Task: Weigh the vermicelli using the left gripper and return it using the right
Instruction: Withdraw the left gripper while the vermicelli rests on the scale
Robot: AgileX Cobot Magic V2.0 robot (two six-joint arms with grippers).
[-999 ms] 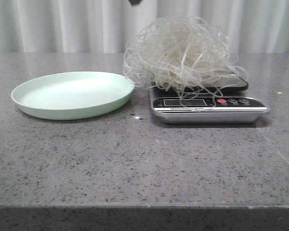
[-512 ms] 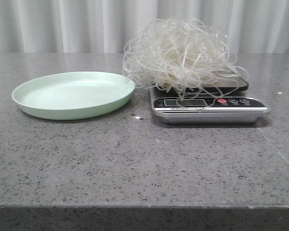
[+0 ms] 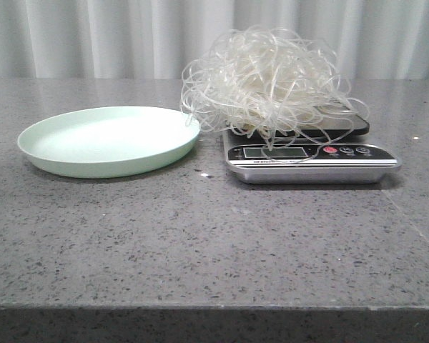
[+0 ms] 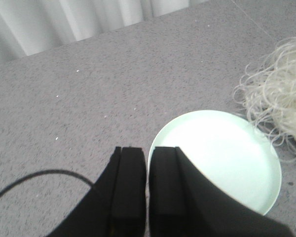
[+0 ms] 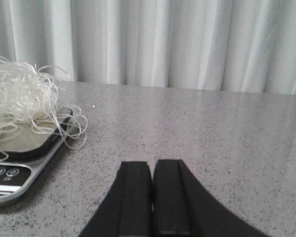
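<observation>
With the vermicelli (image 3: 268,82) heaped on the kitchen scale (image 3: 311,158), a few strands trailing over its display, I judge the weighing half done and the return to the pale green plate (image 3: 109,141) beside it left to do. My left fingers (image 4: 147,163) hang above the plate's rim, pressed together and empty; my right fingers (image 5: 152,180), likewise closed, wait over bare counter (image 3: 214,236) near the scale.

Vermicelli (image 3: 268,78) heaped on the scale (image 3: 311,163); plate (image 3: 109,141) just left of it.
</observation>
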